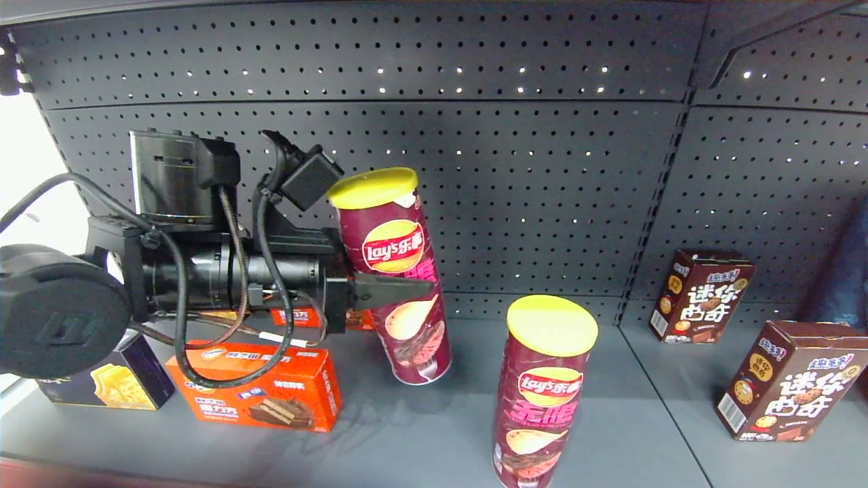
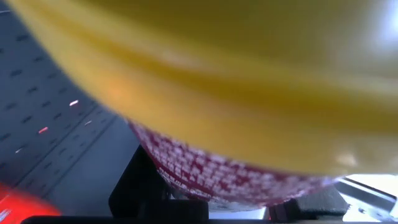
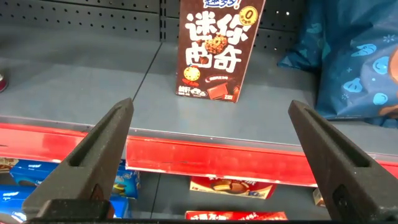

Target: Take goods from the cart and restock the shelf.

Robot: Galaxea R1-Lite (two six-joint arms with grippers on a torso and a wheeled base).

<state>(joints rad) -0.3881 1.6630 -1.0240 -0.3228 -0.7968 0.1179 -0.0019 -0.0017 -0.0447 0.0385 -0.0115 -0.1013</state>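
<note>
we've got two cans: our left hand (image 1: 392, 289) clamps the tilted can (image 1: 393, 237), upright can (image 1: 546, 393) on the shelf (image 1: 420, 434); two brown boxes (image 1: 702, 295) (image 1: 790, 379); right hand (image 3: 211, 109) spread apart.

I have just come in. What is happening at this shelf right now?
The left gripper is shut on a chips can with a yellow lid and holds it tilted, low over the shelf, beside an orange box. I cannot tell whether its base touches the shelf. A second chips can stands upright on the robot's right of it. The right gripper is open and empty, in front of the shelf edge, facing a brown box.
</note>
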